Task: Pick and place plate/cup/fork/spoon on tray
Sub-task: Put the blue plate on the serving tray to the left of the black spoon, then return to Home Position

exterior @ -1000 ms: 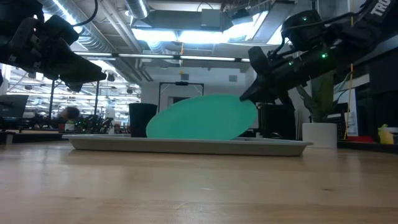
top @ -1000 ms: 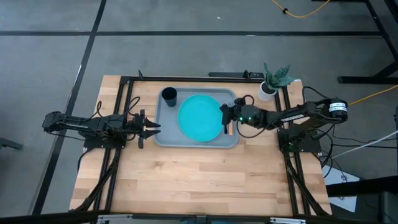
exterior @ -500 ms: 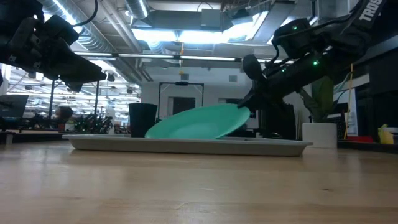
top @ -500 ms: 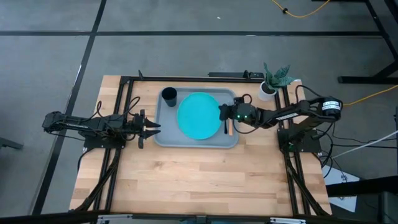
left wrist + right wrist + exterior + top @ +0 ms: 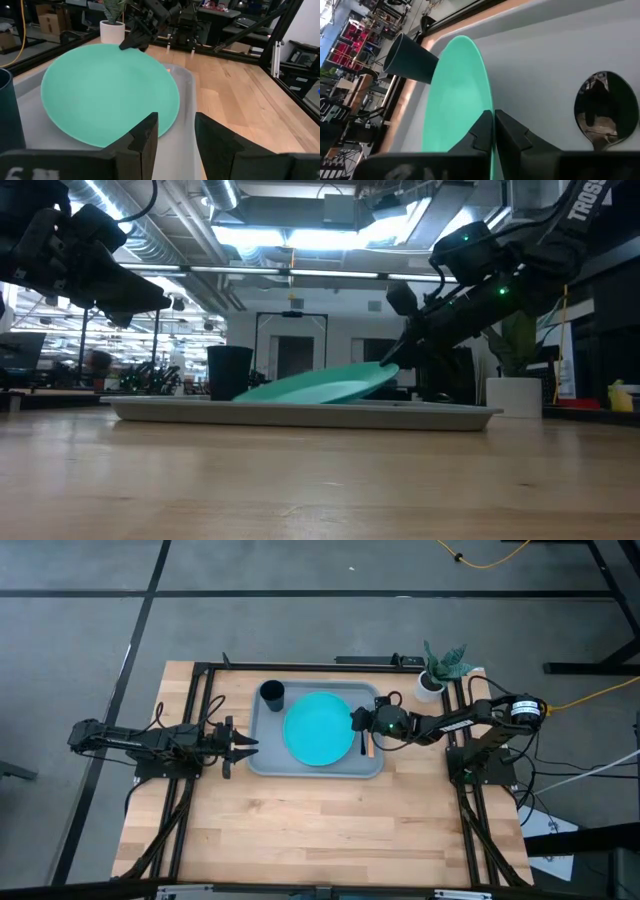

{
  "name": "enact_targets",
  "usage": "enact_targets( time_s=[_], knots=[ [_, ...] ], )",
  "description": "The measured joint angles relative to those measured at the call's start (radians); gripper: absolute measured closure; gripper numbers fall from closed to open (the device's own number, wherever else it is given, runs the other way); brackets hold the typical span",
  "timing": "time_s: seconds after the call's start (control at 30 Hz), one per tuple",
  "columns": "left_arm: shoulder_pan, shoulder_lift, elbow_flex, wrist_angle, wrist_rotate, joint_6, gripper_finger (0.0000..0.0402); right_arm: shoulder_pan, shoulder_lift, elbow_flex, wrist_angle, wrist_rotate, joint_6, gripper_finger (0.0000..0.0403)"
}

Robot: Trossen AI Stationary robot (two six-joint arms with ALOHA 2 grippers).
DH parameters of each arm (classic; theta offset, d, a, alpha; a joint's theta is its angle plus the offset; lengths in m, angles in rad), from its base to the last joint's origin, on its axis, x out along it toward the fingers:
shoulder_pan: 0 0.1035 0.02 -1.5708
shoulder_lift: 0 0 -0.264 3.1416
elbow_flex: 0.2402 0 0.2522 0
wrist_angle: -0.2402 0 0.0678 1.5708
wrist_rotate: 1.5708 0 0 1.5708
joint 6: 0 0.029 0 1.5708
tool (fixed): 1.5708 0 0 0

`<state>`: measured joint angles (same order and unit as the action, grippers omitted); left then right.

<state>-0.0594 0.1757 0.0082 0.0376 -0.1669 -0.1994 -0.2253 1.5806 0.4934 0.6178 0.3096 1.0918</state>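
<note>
The teal plate lies tilted in the grey-blue tray. Its left edge rests on the tray floor and its right edge is raised. My right gripper is shut on that raised edge. The dark cup stands upright in the tray's far left corner. The spoon's bowl lies on the tray floor to the right of the plate, beside an orange-handled fork. My left gripper hovers open and empty at the tray's left rim. My right gripper pinches the plate's right rim between its two fingers. The fingers come slanting down from the table's right side. The plate hangs tilted in the hold, its right edge lifted and its left edge on the tray.
A white pot with a green plant stands at the table's far right, behind my right arm. Bare wooden tabletop stretches in front of the tray. Black frame rails run along the table's sides.
My right gripper has gone down with the plate's right rim, still shut on it. The plate has tipped from a steep tilt to a shallow one, while its left edge has stayed on the tray.
</note>
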Motion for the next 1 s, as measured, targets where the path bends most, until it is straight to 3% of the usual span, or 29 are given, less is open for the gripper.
enact_targets(
  time_s=[0.27, 0.8, 1.0],
  knots=[
    [0.0, 0.0, 0.0, 0.0, 0.0, 0.0, 0.028, 0.0, 0.0, 0.0, 0.001, -0.003, -0.023, 0.0346],
    [0.0, 0.0, 0.0, 0.0, 0.0, 0.0, 0.028, 0.0, -0.001, 0.0, 0.001, -0.006, -0.056, 0.0344],
    [0.0, 0.0, 0.0, 0.0, 0.0, 0.0, 0.028, 0.0, -0.029, 0.0, 0.035, -0.051, -0.167, 0.0344]
  ],
)
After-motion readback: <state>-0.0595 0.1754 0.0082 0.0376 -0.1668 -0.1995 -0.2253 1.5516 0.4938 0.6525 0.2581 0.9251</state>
